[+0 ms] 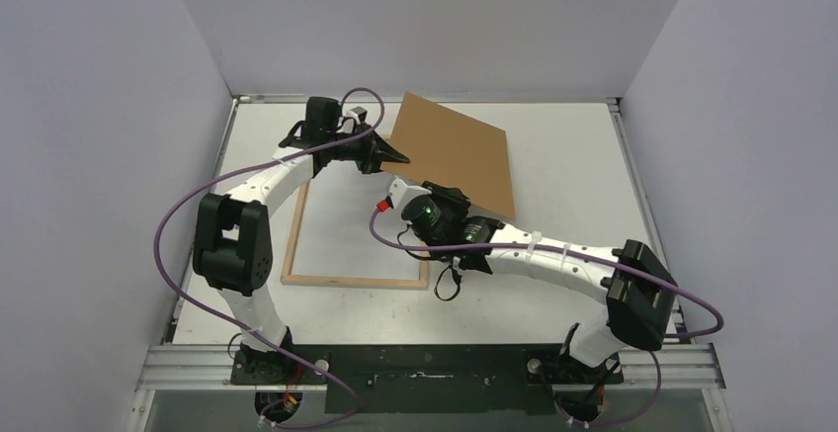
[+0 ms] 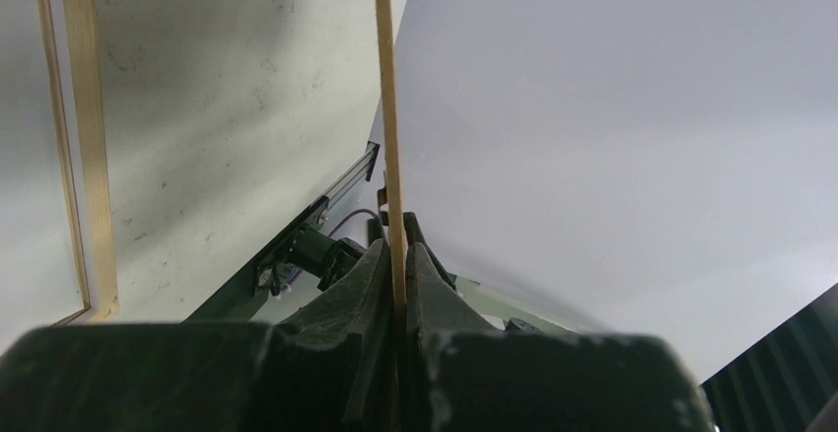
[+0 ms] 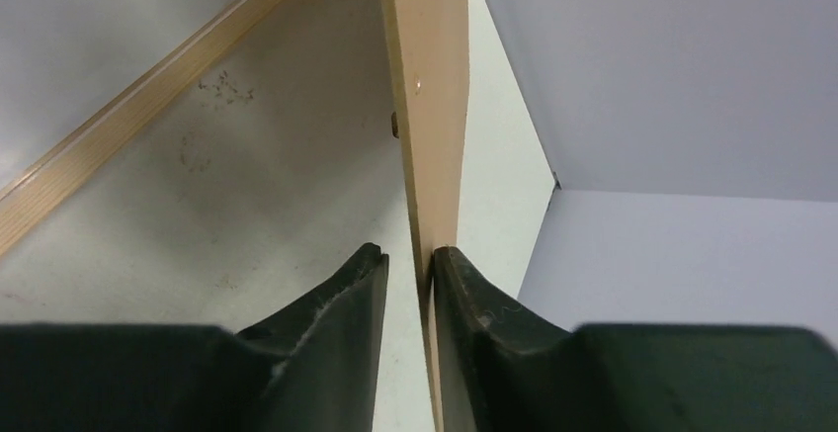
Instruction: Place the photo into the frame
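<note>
The frame (image 1: 356, 280) lies flat on the table at left of centre, light wood side up; its rail also shows in the left wrist view (image 2: 89, 155) and the right wrist view (image 3: 148, 86). The area inside it is plain and pale, and I cannot tell whether that is the photo's white back. No dark print shows. My left gripper (image 1: 400, 158) (image 2: 398, 229) is shut on the left edge of the brown backing board (image 1: 455, 155) (image 2: 390, 106), holding it tilted above the table. My right gripper (image 1: 403, 191) (image 3: 407, 254) is open around the board's lower edge (image 3: 430, 106); one finger touches it.
The raised board slopes from the frame's upper right corner toward the table's back middle. Grey walls close in the table on the left, back and right. A metal rail (image 1: 435, 363) runs along the near edge by the arm bases.
</note>
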Action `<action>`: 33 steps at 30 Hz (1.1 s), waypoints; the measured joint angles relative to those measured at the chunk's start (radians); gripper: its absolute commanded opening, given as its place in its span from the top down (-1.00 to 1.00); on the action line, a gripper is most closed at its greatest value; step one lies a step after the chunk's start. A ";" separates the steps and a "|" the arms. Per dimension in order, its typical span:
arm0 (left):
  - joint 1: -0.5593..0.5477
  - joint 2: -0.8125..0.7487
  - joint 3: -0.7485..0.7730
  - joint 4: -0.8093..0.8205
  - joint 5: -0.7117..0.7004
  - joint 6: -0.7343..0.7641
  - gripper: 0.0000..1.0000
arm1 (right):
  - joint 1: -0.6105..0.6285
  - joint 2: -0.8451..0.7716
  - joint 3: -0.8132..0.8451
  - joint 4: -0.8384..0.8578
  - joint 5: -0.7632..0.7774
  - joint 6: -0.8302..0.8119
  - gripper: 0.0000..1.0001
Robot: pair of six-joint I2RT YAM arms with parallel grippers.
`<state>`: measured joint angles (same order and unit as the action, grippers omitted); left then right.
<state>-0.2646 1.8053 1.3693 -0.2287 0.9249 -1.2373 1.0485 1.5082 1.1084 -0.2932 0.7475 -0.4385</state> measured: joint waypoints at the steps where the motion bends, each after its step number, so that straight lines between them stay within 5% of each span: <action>1: 0.000 -0.002 -0.002 -0.001 -0.002 0.003 1.00 | -0.001 0.012 0.001 0.007 0.008 -0.011 0.79; 5: 0.006 -0.004 -0.008 -0.009 -0.009 0.022 1.00 | -0.002 0.048 0.011 0.016 0.042 -0.056 1.00; 11: 0.013 -0.013 -0.008 -0.002 0.014 0.023 -0.17 | -0.001 0.052 0.016 0.032 0.056 -0.098 1.00; 17: 0.051 -0.063 0.019 0.002 0.024 0.063 -0.88 | -0.018 0.040 0.016 0.053 0.028 -0.082 1.00; 26: 0.180 -0.061 0.175 0.008 0.008 0.116 -0.94 | -0.157 -0.117 0.012 0.097 -0.056 0.066 1.00; 33: 0.174 -0.051 0.163 0.014 -0.007 0.122 -0.94 | -0.248 -0.206 0.034 0.151 -0.024 0.262 1.00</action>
<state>-0.0902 1.7546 1.5326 -0.2150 0.9176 -1.1152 0.8001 1.3025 1.1419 -0.1417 0.7238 -0.1761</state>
